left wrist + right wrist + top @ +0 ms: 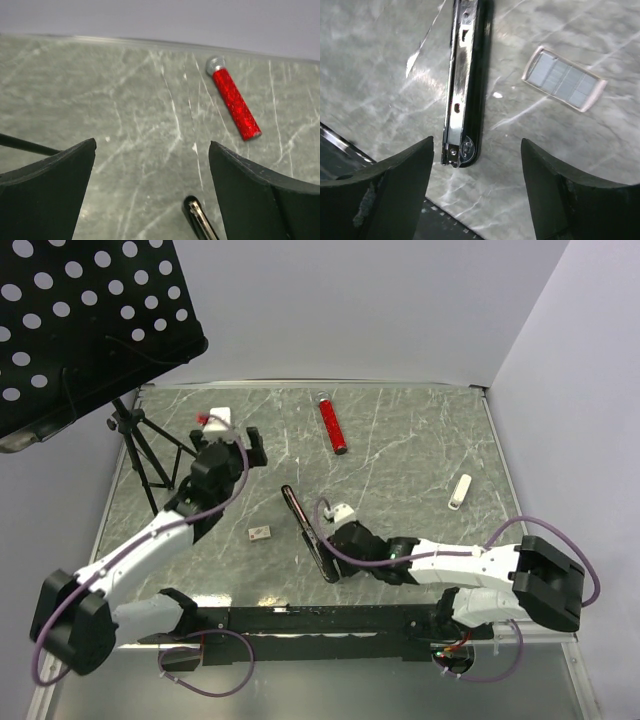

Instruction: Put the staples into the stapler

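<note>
– Our right fingers (385, 195) stand apart, empty; our left fingers (45, 195) likewise. We see the stapler (467, 95) lying open between the right pair, chrome channel up.
– Stiff, light, slick, we judge; we'd grip its black sides. And the staples (564, 80)?
– Just outside that pair's gap, ahead of one finger: a grey segmented strip, thin, probably brittle. We'd pinch its long edges.

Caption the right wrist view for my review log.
Open right gripper over the end of the black stapler, a beige-rimmed grey piece beside it.
</note>
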Robot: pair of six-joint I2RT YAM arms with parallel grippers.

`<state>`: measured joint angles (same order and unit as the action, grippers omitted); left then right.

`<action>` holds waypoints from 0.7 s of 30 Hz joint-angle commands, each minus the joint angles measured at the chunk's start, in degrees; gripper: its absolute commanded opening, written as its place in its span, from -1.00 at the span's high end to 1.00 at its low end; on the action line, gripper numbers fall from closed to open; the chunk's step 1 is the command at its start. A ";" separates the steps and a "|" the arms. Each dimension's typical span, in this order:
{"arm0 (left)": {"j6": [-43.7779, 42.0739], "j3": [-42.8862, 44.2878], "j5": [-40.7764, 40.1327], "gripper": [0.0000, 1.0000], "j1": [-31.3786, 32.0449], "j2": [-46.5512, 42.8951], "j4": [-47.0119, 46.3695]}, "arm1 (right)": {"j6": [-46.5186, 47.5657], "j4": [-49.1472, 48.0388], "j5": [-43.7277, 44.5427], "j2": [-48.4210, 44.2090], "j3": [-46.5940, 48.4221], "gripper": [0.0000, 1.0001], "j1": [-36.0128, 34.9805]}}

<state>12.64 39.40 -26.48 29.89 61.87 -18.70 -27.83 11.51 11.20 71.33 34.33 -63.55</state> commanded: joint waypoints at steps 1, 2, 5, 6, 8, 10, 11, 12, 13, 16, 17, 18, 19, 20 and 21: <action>11.86 10.16 3.45 -0.93 0.08 6.50 18.59 | 4.37 -14.49 3.56 -0.67 -5.57 -0.50 -3.59; 15.10 11.30 3.89 -0.94 0.08 7.82 24.01 | 4.54 -16.67 5.57 -0.14 -6.46 -0.47 -4.21; 20.64 14.82 6.25 -0.93 -0.01 12.04 30.10 | 4.81 -20.54 7.86 1.26 -9.18 -0.38 -6.66; 21.62 15.44 7.22 -0.93 -0.01 13.96 31.08 | 4.72 -21.26 8.57 1.79 -9.62 -0.36 -7.28; 25.05 16.93 8.89 -0.93 -0.01 15.91 33.10 | 5.07 -22.84 9.01 3.19 -10.94 -0.33 -8.60; 28.03 18.08 9.78 -0.93 -0.09 18.54 35.92 | 5.33 -23.46 10.41 4.07 -11.65 -0.31 -9.75; 28.92 19.30 10.04 -0.93 -0.01 19.42 36.97 | 5.42 -23.72 10.59 4.86 -11.82 -0.27 -10.62; 29.62 20.10 10.83 -0.93 -0.09 21.43 39.33 | 5.51 -23.81 11.12 5.31 -11.91 -0.25 -11.07; 30.85 20.89 11.18 -0.93 -0.01 22.41 40.40 | 5.77 -23.90 11.38 5.75 -12.00 -0.22 -11.59; 32.70 23.79 12.50 -0.94 -0.01 26.37 44.26 | 5.08 -23.02 12.70 7.41 -11.56 -0.05 -12.56; 33.23 24.75 13.03 -0.94 -0.01 27.25 44.97 | 5.07 -22.67 12.88 7.59 -11.48 -0.01 -12.74; 33.76 25.20 13.64 -0.94 0.08 29.00 45.41 | 5.07 -22.58 13.14 7.60 -11.56 0.04 -12.74; 34.81 25.46 14.00 -0.95 0.08 29.71 46.37 | 5.07 -22.49 13.41 7.68 -11.65 0.13 -12.74; 35.25 25.73 14.26 -0.96 0.08 30.50 46.56 | 5.07 -22.67 13.23 7.60 -11.74 0.18 -12.74; 35.69 25.82 14.52 -0.96 -0.01 31.73 46.73 | 5.42 -22.84 13.41 7.60 -11.74 0.23 -12.74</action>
<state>43.70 62.57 -14.63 29.82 90.91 23.66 -22.59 -11.03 24.86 77.30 23.20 -75.55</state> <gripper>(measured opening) 0.975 0.476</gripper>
